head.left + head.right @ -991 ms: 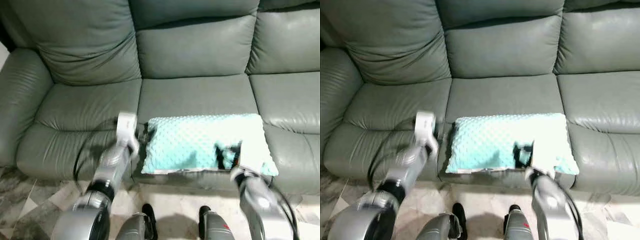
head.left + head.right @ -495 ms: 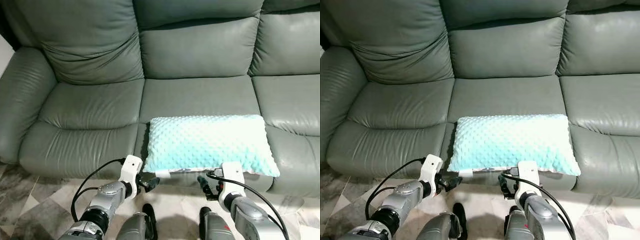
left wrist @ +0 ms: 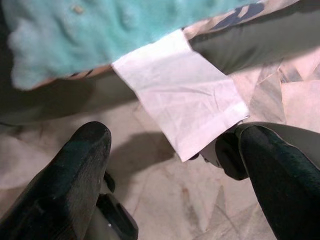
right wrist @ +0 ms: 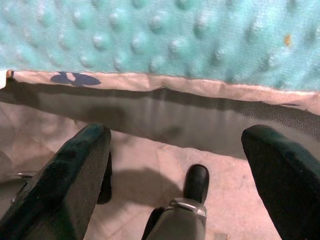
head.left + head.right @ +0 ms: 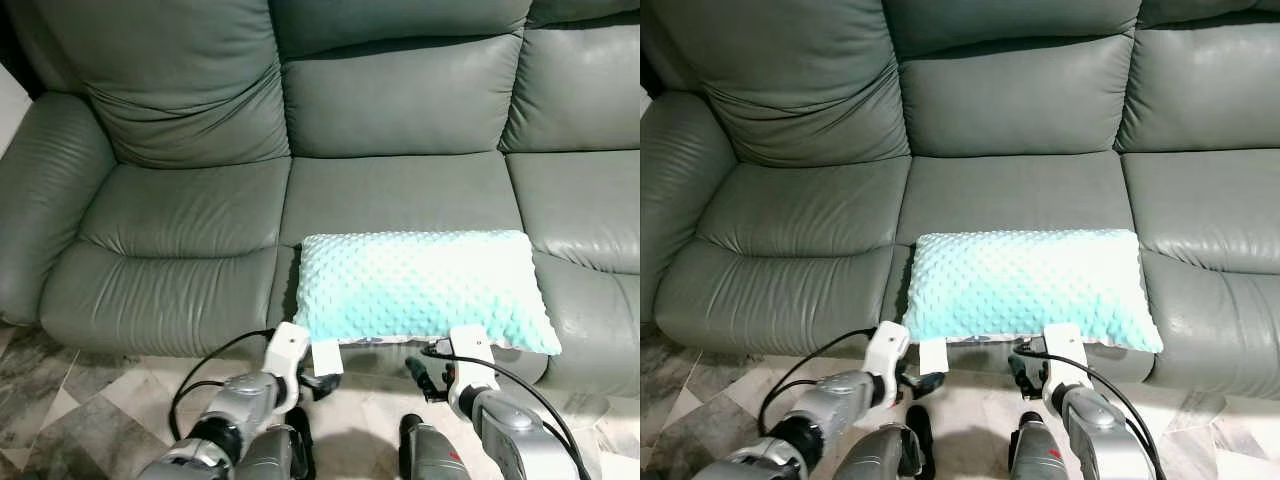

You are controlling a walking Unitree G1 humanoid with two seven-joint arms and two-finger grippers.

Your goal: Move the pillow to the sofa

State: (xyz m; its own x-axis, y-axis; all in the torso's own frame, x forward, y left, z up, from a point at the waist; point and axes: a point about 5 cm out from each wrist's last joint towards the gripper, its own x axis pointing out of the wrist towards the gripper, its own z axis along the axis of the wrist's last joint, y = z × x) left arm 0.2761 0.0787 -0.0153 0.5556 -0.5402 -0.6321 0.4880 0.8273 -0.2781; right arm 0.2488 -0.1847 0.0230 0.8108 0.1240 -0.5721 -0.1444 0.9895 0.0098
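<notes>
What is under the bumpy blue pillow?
The pillow lies on the grey sofa seat cushion, at its front edge. A white tag hangs from its corner. The cushion part beneath it is hidden.

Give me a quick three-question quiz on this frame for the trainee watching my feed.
1. True or false: the teal dotted pillow lies on the grey sofa.
2. Which seat cushion holds most of it: left, middle or right?
3. What hangs from the pillow's front edge, between the left gripper fingers: A) white fabric tag, B) zipper pull, C) tassel?

Key: 1 true; 2 middle; 3 A. Both the left gripper and the right gripper are open, below the seat's front edge.
</notes>
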